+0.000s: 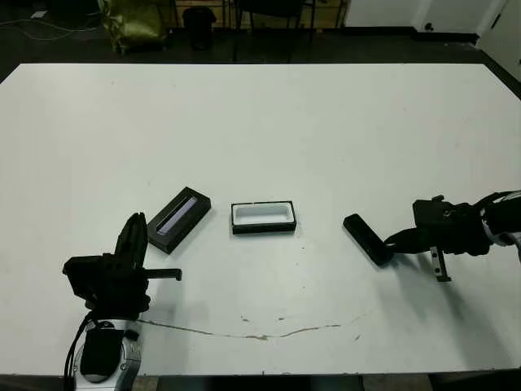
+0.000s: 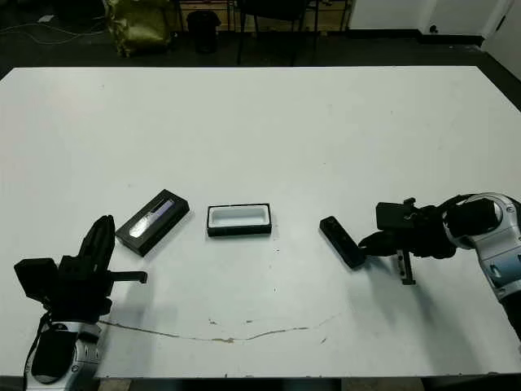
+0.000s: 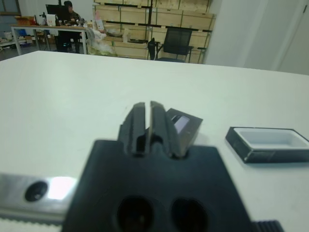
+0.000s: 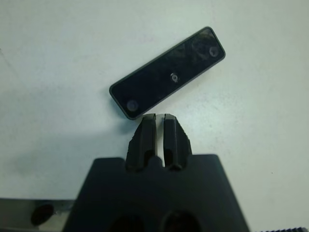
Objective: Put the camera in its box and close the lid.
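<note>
Three task things lie in a loose row across the near half of the table (image 1: 260, 122): the lid (image 1: 180, 220) on the left, the box (image 1: 263, 217) in the middle, the camera (image 1: 367, 239) on the right, none touching another. The box sits open, its white lining showing. The lid lies slantwise, grey stripe up; in the left wrist view most of it is hidden behind the left gripper (image 3: 147, 108), whose fingers are pressed together with only a thin slit between, grasping nothing. The right gripper (image 4: 160, 117) is likewise clenched and empty, its tips just beside the camera's near end; whether they touch cannot be told. The camera's screen is hard to make out. The right arm is cut off by the picture's edge. Bare white table spreads wide beyond the row. Between box and camera is a clear gap; a thin crack-like mark runs along the near edge.
</note>
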### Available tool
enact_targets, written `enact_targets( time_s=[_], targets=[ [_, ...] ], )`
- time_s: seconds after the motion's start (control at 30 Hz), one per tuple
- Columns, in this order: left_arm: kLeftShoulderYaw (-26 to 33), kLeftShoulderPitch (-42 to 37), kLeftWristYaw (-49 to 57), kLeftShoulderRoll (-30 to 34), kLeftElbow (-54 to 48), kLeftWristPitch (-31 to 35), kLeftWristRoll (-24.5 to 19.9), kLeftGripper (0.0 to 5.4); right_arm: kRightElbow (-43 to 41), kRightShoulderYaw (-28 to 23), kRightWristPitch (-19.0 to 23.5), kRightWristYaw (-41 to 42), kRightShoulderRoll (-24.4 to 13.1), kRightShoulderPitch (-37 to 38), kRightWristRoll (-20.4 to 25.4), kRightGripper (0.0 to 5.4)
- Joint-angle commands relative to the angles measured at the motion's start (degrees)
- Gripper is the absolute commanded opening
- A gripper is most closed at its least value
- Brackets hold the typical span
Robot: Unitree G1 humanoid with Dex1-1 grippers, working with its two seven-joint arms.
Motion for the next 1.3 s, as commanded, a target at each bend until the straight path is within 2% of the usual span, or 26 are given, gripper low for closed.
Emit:
enact_targets(
  time_s=[0.03,0.13,0.23,0.4,0.47,0.53,0.6,0.77,0.87,0.93,1.03,1.17,1.2,1.3],
  targets=[
    [0.2,0.5,-0.2,0.3,0.5,0.3,-0.2,0.02,3.0,0.4,-4.1,-3.6,-0.7,-0.2,-3.7,0.00],
    [0.4,0.2,-0.6,0.6,1.5,-0.8,-0.1,0.02,17.3,1.2,-14.4,-12.0,0.6,-4.6,-9.3,0.00],
    [0.5,0.1,-0.4,0.5,1.2,0.1,-0.2,0.02,30.7,1.7,-23.6,-18.4,1.5,-9.1,-12.5,0.00],
    [0.2,0.4,-0.1,0.3,0.2,1.3,0.1,0.02,38.4,2.0,-25.6,-31.0,0.0,-12.3,-18.9,0.00],
    [0.2,0.4,-0.3,0.4,0.2,1.2,0.0,0.02,38.6,0.7,-26.2,-34.9,-0.5,-12.2,-19.1,0.00],
    [0.1,0.2,-0.2,0.3,0.8,0.2,0.4,0.02,31.4,-2.4,-22.4,-35.2,-1.4,-9.8,-16.5,0.00],
    [0.0,0.3,0.0,0.2,0.6,0.5,0.6,0.02,20.6,-7.7,-16.5,-34.8,-1.4,-5.0,-10.7,0.00],
    [0.2,0.1,-0.5,0.1,1.4,-0.5,-0.2,0.02,-7.7,-19.7,1.9,-34.7,1.6,8.8,5.6,0.00],
    [0.0,0.3,-0.1,0.1,0.8,0.4,0.2,0.02,-18.6,-26.0,11.4,-35.8,6.8,16.1,18.9,0.00],
    [-0.1,0.3,-0.2,0.1,0.6,0.5,0.2,0.02,-22.1,-28.5,14.2,-37.1,10.9,19.8,24.9,0.00],
    [0.1,0.2,-0.6,0.4,1.3,-0.3,0.0,0.02,-28.9,-30.4,16.7,-41.2,15.6,25.4,28.2,0.00],
    [0.1,0.2,-0.6,0.4,1.1,0.5,0.0,0.02,-45.3,-31.1,26.3,-49.0,19.1,33.6,33.9,0.00],
    [0.0,0.3,-0.5,0.3,0.5,1.3,-0.1,0.02,-47.8,-30.9,27.5,-50.3,19.5,34.9,34.3,0.00],
    [-0.2,0.5,-0.1,0.4,-0.3,2.4,0.7,0.02,-50.3,-29.0,27.2,-53.0,22.0,38.6,32.3,0.00]
  ],
)
